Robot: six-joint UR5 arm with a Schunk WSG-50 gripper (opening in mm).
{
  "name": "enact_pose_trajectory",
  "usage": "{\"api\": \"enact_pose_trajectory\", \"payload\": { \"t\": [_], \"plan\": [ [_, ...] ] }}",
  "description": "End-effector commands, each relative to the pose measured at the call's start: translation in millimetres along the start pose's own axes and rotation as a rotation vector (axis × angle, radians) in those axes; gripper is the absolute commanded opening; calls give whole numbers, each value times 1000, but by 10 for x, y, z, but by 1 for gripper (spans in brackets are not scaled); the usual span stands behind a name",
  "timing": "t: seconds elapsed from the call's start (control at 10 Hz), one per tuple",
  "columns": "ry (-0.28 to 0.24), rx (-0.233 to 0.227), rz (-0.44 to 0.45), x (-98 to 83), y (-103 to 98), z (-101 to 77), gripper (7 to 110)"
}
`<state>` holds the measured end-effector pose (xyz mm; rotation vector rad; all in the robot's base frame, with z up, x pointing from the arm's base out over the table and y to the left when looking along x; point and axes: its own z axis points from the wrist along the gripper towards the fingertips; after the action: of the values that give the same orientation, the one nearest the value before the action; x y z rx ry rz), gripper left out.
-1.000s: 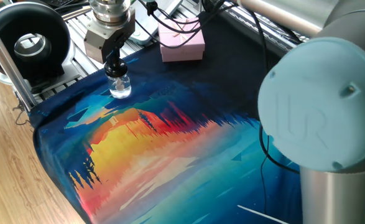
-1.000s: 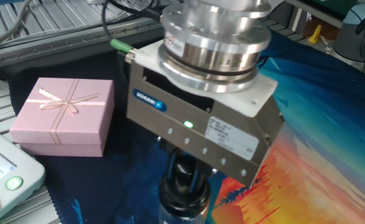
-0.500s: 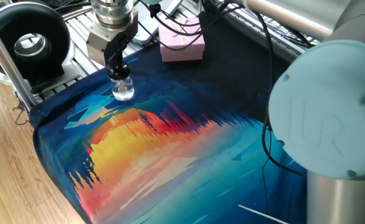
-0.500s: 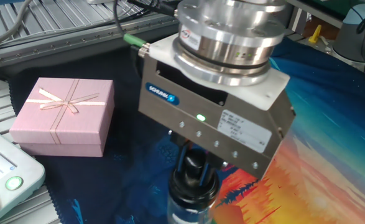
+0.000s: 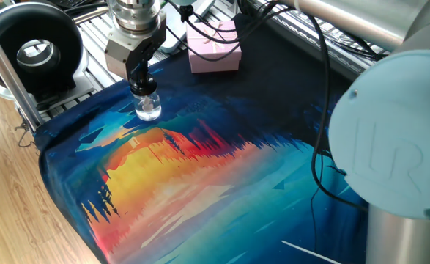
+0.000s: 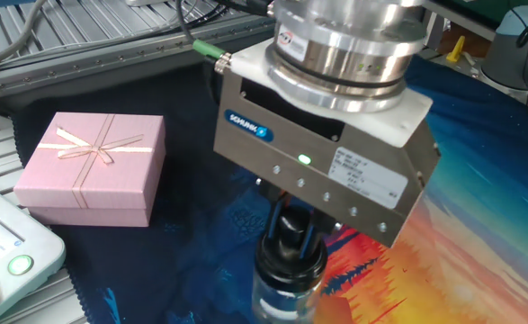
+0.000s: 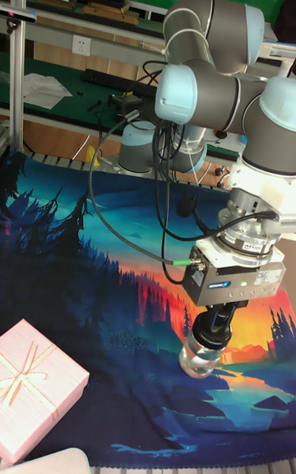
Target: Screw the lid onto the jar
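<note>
The jar [image 5: 148, 109] is a tiny clear glass bottle hanging from my gripper above the painted cloth near its back left corner. The black lid [image 5: 142, 90] sits on the jar's neck. My gripper [image 5: 141, 82] points straight down over it, its two fingers shut on the lid's knob. In the other fixed view the lid [image 6: 292, 258] shows below the gripper body, the gripper [image 6: 290, 232] clamps its top, and the jar [image 6: 280, 304] is cut off by the lower edge. The tall fixed view shows the gripper [image 7: 215, 322], lid [image 7: 210, 334] and jar [image 7: 197, 361] stacked in a line.
A pink gift box [image 6: 93, 168] with a ribbon lies on the dark cloth beside the jar. A black round device [image 5: 33, 50] stands off the table's back left corner. A white panel with a green button [image 6: 12, 256] is at the near left. Cables [image 7: 123, 194] hang from the arm.
The gripper, with the lid and jar under it, has shifted a little to the right in both fixed views. The gripper stays shut on the lid.
</note>
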<state>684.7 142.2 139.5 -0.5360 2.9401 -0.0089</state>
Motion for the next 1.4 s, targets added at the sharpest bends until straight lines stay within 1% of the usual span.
{"api": "enact_pose_trajectory", "payload": {
  "t": [0.0,0.2,0.6,0.9,1.3],
  "plan": [
    [2,-7,13,58,50,-42,22],
    [2,-9,18,98,107,-44,22],
    [5,6,29,177,172,-50,22],
    [21,15,37,212,211,-96,22],
    [25,6,43,235,312,-142,22]
  ]
}}
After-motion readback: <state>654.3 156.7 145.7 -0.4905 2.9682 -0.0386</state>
